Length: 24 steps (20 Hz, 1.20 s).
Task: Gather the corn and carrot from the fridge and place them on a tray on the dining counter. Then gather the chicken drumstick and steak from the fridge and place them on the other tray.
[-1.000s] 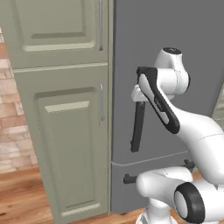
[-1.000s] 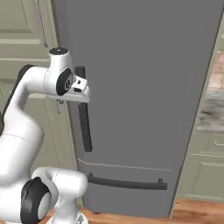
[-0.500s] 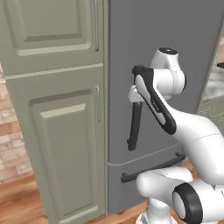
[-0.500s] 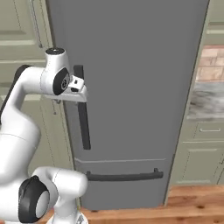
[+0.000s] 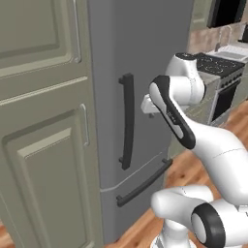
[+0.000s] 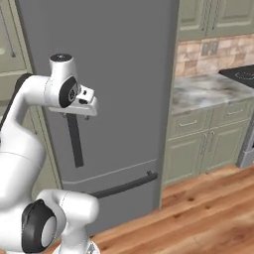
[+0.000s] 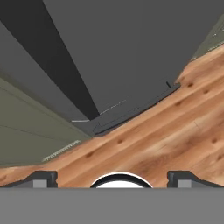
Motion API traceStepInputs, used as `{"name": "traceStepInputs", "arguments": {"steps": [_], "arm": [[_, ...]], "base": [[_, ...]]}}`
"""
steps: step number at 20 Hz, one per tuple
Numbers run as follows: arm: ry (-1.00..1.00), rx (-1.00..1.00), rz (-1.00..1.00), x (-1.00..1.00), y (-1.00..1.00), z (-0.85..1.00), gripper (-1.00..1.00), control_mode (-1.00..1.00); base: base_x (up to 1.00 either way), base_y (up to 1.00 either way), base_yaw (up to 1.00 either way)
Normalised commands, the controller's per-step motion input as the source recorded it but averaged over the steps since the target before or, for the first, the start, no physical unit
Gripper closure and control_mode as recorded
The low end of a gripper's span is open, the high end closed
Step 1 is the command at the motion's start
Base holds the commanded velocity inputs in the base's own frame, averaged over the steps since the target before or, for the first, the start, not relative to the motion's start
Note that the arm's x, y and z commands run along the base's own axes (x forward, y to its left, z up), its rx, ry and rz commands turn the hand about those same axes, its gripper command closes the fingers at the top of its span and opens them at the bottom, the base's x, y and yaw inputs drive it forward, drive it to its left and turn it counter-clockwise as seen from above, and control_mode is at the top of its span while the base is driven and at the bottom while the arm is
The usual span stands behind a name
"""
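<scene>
While the grey fridge [image 5: 145, 72] stands shut in front of the robot, the corn, carrot, chicken drumstick and steak cannot be seen, and neither can the trays or the dining counter. The gripper [image 7: 112, 176] has its two dark fingertips [image 7: 41, 178] spread wide near the lower corners of the hand view, with nothing between them; they point down past the fridge front toward the wooden floor [image 7: 166, 135]. In the left base view the white hand sits just beside the fridge's vertical dark handle [image 5: 127, 121], on its right, apart from it as far as can be told. Below that handle, a horizontal dark drawer handle [image 5: 144, 183] crosses the lower fridge front. Pale green cabinet doors [image 5: 43, 145] stand to the left of the fridge. In the right base view a marble countertop [image 6: 208, 92] over green lower cabinets [image 6: 203, 144] lies to the fridge's right, with a brick backsplash [image 6: 213, 52] behind it.
</scene>
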Motion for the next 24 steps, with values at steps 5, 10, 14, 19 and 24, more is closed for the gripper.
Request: {"name": "traceStepInputs", "arguments": {"steps": [5,10,14,19,24], "arm": [[0.0,0.0,0.0,0.0,0.0,0.0,-1.0,1.0],[0.0,0.0,0.0,0.0,0.0,0.0,-1.0,1.0],[0.0,0.0,0.0,0.0,0.0,0.0,-1.0,1.0],[0.0,0.0,0.0,0.0,0.0,0.0,-1.0,1.0],[0.0,0.0,0.0,0.0,0.0,0.0,-1.0,1.0]], "base": [[0.0,0.49,-0.25],[-0.01,0.46,-0.12],[-0.34,0.43,-0.03],[-0.43,0.44,0.0],[-0.06,0.2,0.09]]}}
